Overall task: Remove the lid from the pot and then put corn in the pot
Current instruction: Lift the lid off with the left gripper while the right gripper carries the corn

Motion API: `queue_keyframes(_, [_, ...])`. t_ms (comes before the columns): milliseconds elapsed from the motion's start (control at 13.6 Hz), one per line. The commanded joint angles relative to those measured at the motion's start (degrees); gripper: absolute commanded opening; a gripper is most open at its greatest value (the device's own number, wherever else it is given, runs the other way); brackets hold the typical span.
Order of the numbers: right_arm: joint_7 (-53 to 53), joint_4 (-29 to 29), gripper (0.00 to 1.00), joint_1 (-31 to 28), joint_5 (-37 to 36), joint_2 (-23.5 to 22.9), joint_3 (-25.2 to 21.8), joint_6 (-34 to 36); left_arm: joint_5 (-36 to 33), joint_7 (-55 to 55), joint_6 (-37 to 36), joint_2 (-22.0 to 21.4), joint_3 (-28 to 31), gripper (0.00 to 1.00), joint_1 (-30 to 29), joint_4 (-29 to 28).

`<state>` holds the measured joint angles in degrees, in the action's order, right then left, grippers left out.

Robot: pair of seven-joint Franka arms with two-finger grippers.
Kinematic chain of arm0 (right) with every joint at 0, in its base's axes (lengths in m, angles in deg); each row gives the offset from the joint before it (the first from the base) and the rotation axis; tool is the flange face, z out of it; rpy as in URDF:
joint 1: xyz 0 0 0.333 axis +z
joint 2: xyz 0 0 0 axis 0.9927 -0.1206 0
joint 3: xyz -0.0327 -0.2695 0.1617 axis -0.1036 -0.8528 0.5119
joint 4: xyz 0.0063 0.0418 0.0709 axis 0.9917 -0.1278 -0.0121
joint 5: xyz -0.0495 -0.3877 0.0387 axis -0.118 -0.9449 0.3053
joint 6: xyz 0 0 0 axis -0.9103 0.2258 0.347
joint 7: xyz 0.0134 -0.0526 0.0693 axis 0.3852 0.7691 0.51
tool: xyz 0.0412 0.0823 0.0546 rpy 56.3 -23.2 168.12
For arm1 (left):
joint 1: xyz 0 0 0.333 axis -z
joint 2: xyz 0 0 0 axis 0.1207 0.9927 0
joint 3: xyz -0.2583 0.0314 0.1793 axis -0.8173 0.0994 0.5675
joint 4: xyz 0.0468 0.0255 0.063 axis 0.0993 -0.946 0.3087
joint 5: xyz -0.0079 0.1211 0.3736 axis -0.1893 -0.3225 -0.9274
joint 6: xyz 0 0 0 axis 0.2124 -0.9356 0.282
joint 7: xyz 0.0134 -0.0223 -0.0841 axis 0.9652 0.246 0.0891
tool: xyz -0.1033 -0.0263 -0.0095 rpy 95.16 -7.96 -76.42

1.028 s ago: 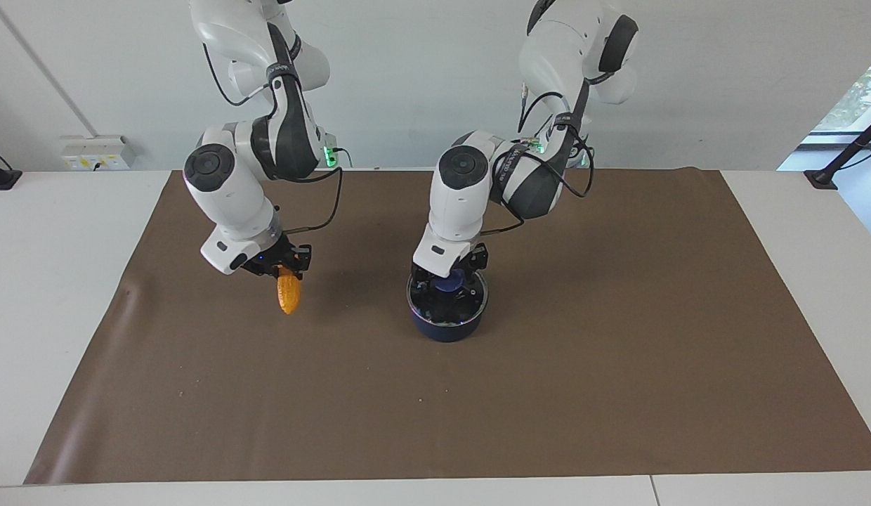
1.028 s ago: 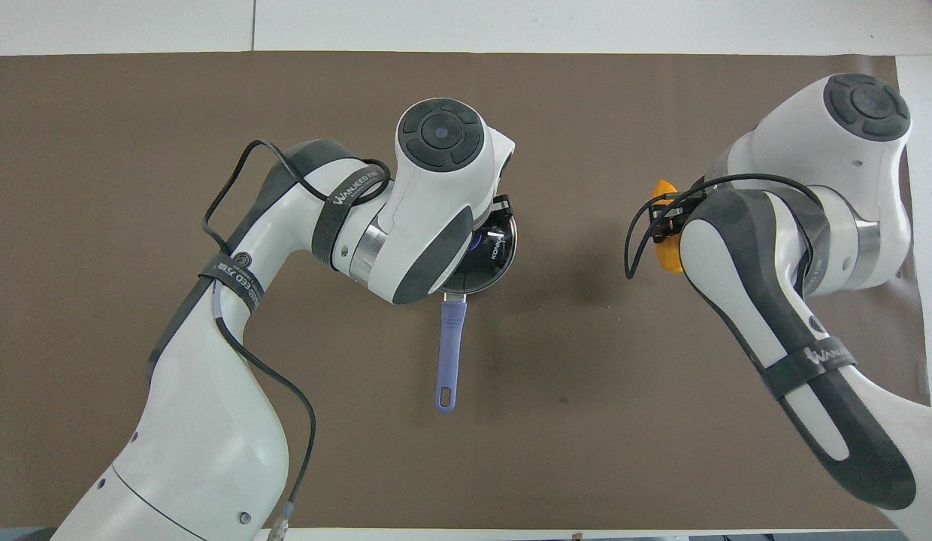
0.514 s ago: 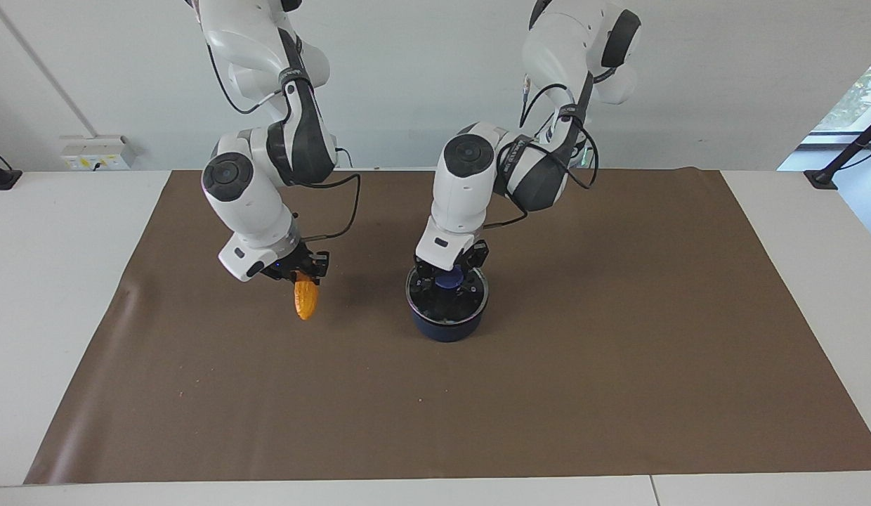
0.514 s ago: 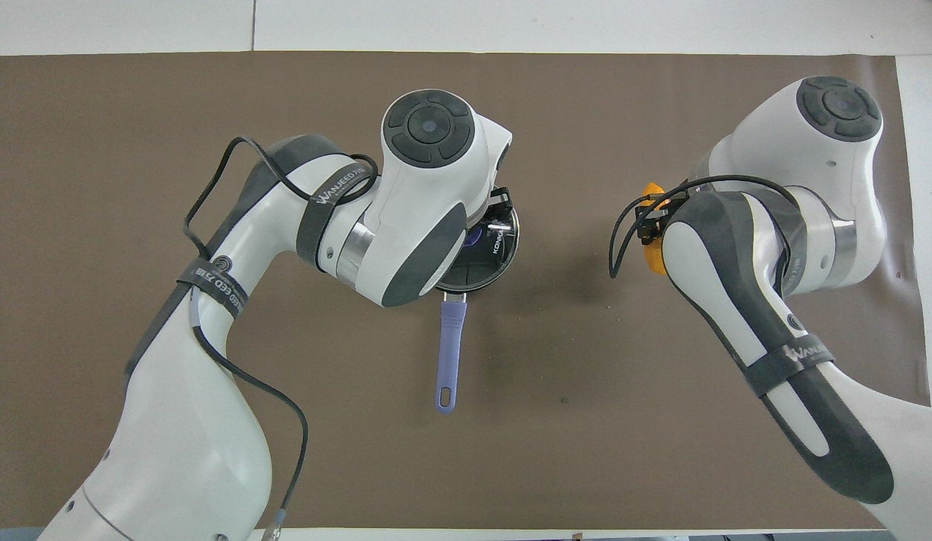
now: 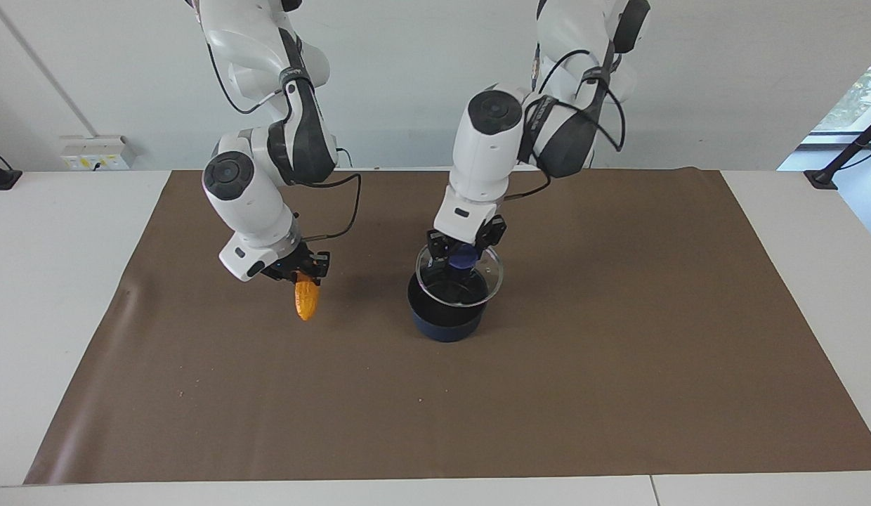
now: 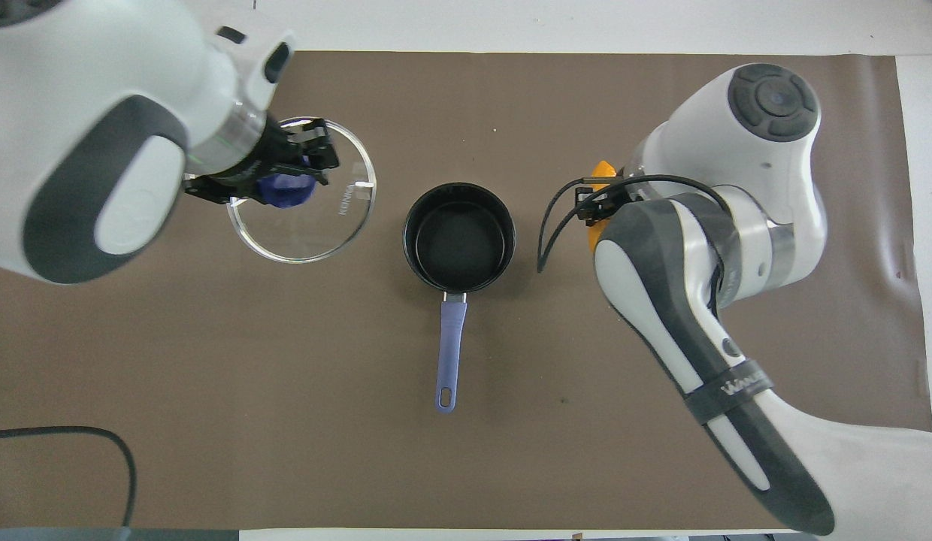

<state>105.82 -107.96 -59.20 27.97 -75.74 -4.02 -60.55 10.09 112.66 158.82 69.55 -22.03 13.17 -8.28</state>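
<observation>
The left gripper [image 5: 463, 251] was seen clamped on the blue knob [image 6: 285, 189] of the glass lid [image 5: 459, 275], at the centre of the facing view. The lid was held clear of the pot [image 5: 446, 316], just above its rim in that view; in the overhead view it appeared at the upper left, beside the pot rather than over it. The pot stood uncovered on the brown mat [image 5: 618, 351], its dark interior [image 6: 458, 240] shown empty and its blue-purple handle [image 6: 450, 349] directed toward the bottom of the overhead view.

The right gripper [image 5: 303, 273] was seen at the left centre of the facing view, closed on the thick end of the corn cob [image 5: 308, 300], which hung tapered end downward above the mat, well apart from the pot. In the overhead view only a sliver of the cob [image 6: 601, 171] showed past the right arm.

The step in hand is judged to be the lid's removal, nearly complete; the corn's transfer had already begun. The next move is judged to require the lid to be carried aside toward the left arm's end of the table, and the cob to be brought over the pot's mouth and released.

Counted: one lid, one pot, one corn cob, two grippers.
</observation>
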Motion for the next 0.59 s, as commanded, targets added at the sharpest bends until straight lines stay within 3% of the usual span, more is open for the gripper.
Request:
queue_keyframes(0, [10.5,15.7,0.00,6.6,-0.3,-12.3,0.3,3.1,1.1,-17.4,-2.5,-3.3,-0.6,0.00,-12.3,-5.1])
queue_keyframes(73, [14.0,19.8,0.00,8.1,-0.6,-15.4,0.3,3.1,1.1,-21.7,-1.3,-4.8,-0.6,0.00,-15.7,-8.2])
queue_keyframes(220, [15.4,21.0,0.00,10.5,-1.1,-17.5,0.3,0.7,1.0,-31.0,7.7,-9.1,-0.3,0.00,-21.1,-19.6])
queue_keyframes(294, [15.4,19.0,0.00,10.8,-1.4,-17.4,0.3,-2.8,0.9,-34.2,14.9,-10.9,-0.3,0.00,-23.2,-27.1])
queue_keyframes(514, [15.4,13.5,0.00,12.4,-1.2,-16.2,0.3,-5.1,0.6,-40.4,27.3,-8.7,-0.2,0.00,-26.0,-35.6])
